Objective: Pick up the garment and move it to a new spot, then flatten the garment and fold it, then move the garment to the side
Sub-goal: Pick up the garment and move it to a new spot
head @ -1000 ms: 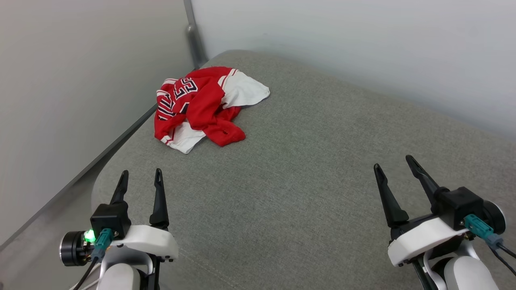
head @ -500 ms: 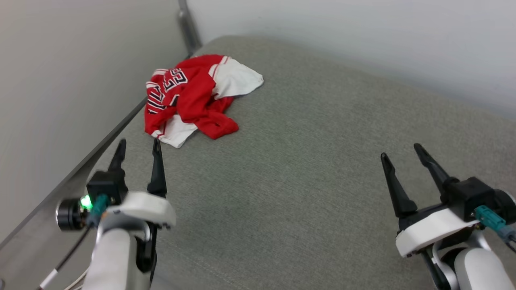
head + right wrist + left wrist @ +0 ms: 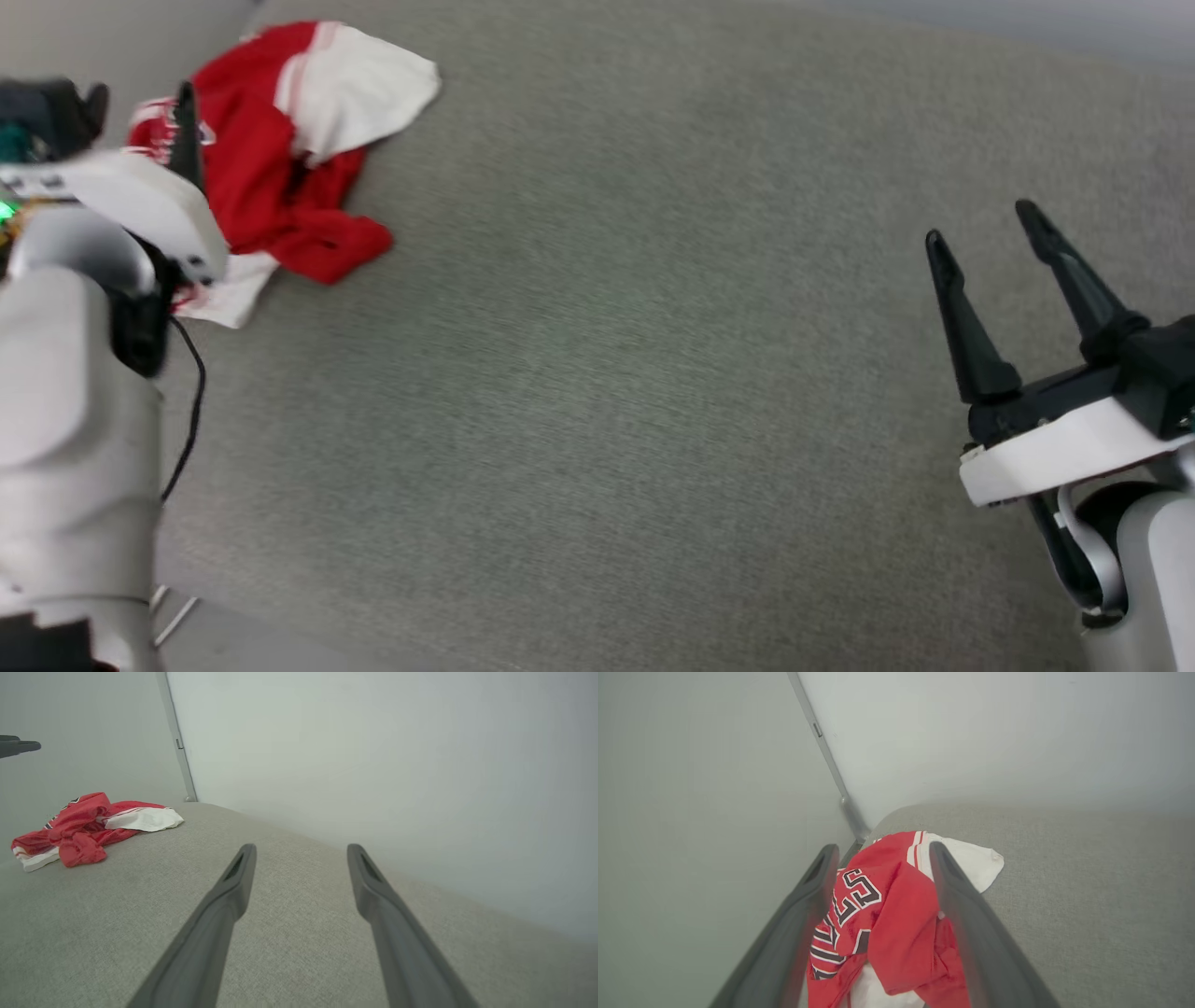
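Observation:
The garment [image 3: 271, 177] lies crumpled at the far left corner of the grey cushion [image 3: 616, 355]: red cloth, white sleeves, black lettering. My left gripper [image 3: 140, 103] hangs open just over its near edge. In the left wrist view the garment [image 3: 887, 914] shows between and beyond the spread fingers of that gripper [image 3: 882, 851], and nothing is held. My right gripper [image 3: 978, 229] stands open over bare cushion at the right, far from the shirt. In the right wrist view its gripper [image 3: 302, 849] points at the wall, with the garment [image 3: 84, 826] far to the left.
Pale walls [image 3: 691, 812] close in the cushion at the back and left, meeting at a grey metal post [image 3: 831, 770] right behind the shirt. The cushion's front edge [image 3: 280, 616] runs along the lower left. A black cable [image 3: 191, 392] hangs from my left wrist.
My left arm has reached forward, from well short of the shirt to just over its near edge. The head camera has tilted down and shifted. The right gripper stays open.

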Motion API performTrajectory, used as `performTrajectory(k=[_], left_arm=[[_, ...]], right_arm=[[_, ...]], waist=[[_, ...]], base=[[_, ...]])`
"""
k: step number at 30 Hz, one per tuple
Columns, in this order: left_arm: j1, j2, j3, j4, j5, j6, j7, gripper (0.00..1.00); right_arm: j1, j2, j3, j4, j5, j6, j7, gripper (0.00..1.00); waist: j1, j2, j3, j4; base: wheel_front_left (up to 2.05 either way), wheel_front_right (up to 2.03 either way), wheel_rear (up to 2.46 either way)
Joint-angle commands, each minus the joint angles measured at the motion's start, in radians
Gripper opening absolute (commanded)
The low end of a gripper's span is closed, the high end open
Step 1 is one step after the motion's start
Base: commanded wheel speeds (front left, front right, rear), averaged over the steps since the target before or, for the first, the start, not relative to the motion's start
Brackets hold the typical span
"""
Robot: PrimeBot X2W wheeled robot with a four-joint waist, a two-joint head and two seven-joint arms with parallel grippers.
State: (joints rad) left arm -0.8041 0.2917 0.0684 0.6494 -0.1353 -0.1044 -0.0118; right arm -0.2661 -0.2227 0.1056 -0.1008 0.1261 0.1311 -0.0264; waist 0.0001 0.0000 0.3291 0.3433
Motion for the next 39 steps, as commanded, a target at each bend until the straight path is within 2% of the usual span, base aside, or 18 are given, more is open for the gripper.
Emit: performTrajectory(k=[1,6,10,15,20,21,23,27,33,39], left_arm=[[-0.046,0.031,-0.002,0.020,-0.013,-0.009,0.068,1.00],[-0.127,0.122,-0.014,0.077,-0.090,-0.024,0.315,1.00],[-0.117,0.178,-0.016,0.095,-0.188,-0.025,0.480,1.00],[-0.054,0.242,0.026,0.121,-0.275,-0.024,0.592,1.00],[0.022,0.236,0.050,0.155,-0.303,0.022,0.670,1.00],[0.032,0.229,0.052,0.154,-0.308,0.031,0.678,0.46],[0.042,0.227,0.050,0.137,-0.296,0.050,0.661,0.00],[0.029,0.229,0.047,0.085,-0.274,0.087,0.592,0.00],[-0.023,0.263,0.058,-0.009,-0.228,0.140,0.413,0.00],[-0.044,0.245,0.057,-0.045,-0.216,0.127,0.219,0.00]], right_arm=[[-0.025,-0.008,-0.002,-0.015,0.006,-0.001,-0.005,1.00],[-0.056,-0.012,0.000,-0.031,0.016,-0.001,-0.016,1.00],[-0.080,-0.016,0.007,-0.032,0.022,-0.001,-0.027,1.00],[-0.105,-0.020,0.014,-0.033,0.029,-0.001,-0.036,1.00],[-0.111,-0.028,0.001,-0.038,0.028,-0.001,-0.037,1.00],[-0.110,-0.030,0.000,-0.040,0.028,-0.001,-0.036,1.00],[-0.112,-0.032,-0.002,-0.042,0.026,-0.001,-0.031,1.00],[-0.112,-0.033,0.000,-0.042,0.020,-0.001,-0.027,1.00],[-0.084,-0.017,0.000,-0.025,0.018,-0.001,-0.029,1.00],[-0.041,0.017,-0.012,-0.002,0.016,-0.001,-0.043,1.00]], waist=[[-0.0001,0.0000,0.117,-0.101],[-0.0001,0.0000,0.199,-0.157],[-0.0001,0.0000,0.247,-0.191],[-0.0001,0.0000,0.296,-0.226],[-0.0001,0.0000,0.321,-0.233],[-0.0001,0.0000,0.322,-0.232],[-0.0001,0.0000,0.323,-0.229],[-0.0001,0.0000,0.299,-0.218],[-0.0001,0.0000,0.218,-0.194],[-0.0001,0.0000,0.104,-0.170]], base=[[0.00,0.00,0.00],[0.00,0.00,0.00],[0.00,0.00,0.00],[0.00,0.00,0.00],[0.00,0.00,0.00],[0.00,0.00,0.00],[0.00,0.00,0.00],[0.00,0.00,0.00],[0.00,0.00,0.00],[0.00,0.00,0.00]])
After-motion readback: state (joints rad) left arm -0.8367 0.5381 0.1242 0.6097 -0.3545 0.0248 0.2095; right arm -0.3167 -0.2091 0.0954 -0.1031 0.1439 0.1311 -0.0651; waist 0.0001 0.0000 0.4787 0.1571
